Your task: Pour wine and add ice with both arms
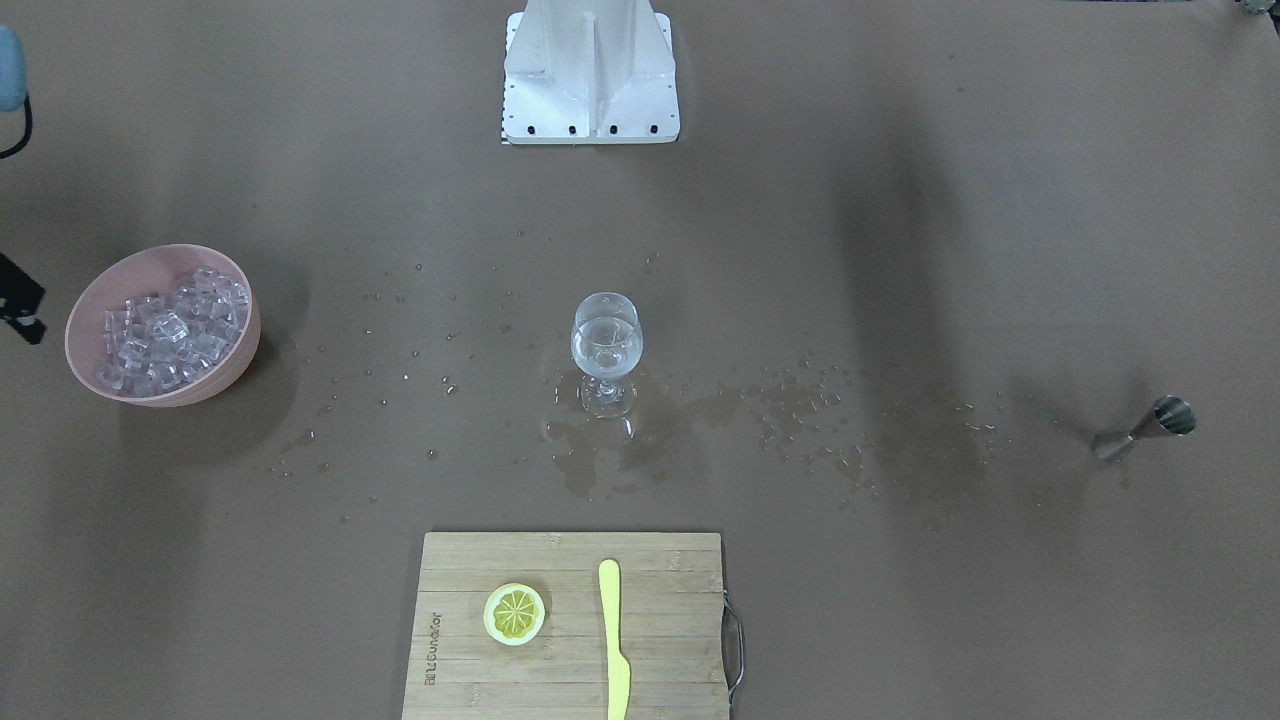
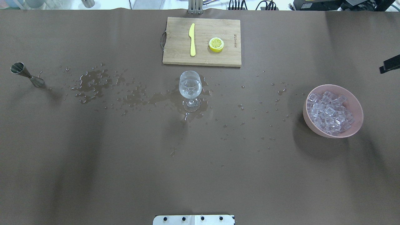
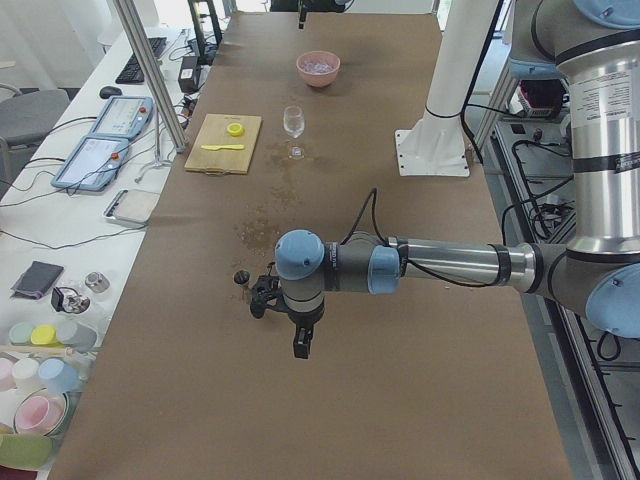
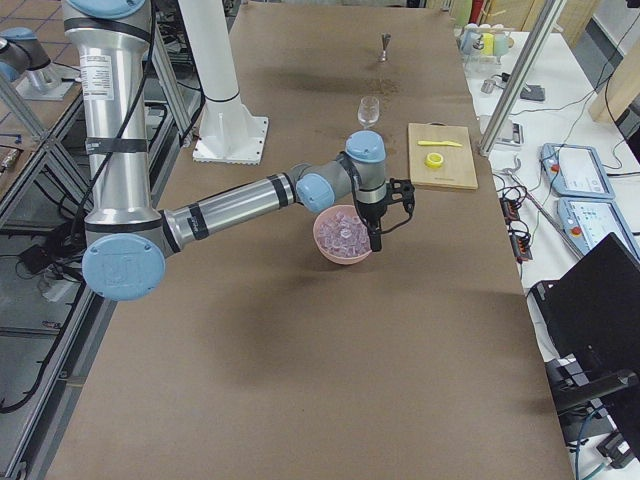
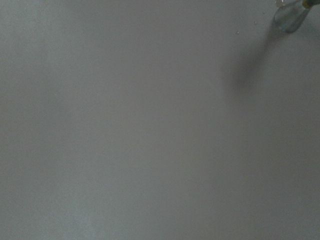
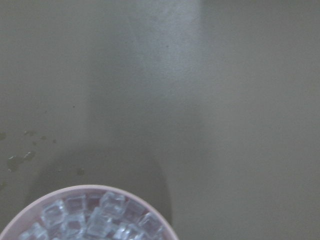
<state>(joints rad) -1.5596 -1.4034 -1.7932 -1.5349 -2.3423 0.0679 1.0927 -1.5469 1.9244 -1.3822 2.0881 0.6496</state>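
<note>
The ice is piled in a pink bowl at the table's right; it also shows in the right wrist view. A wine glass with clear liquid stands at the centre. A steel jigger stands at the far left. My left gripper hangs above the table beside the jigger; I cannot tell whether it is open. My right gripper hangs by the bowl's rim; only a black part shows overhead, so its state is unclear.
A wooden cutting board with a lemon half and a yellow knife lies beyond the glass. Water droplets and wet patches spread across the mat around the glass. The white pedestal stands on the robot's side.
</note>
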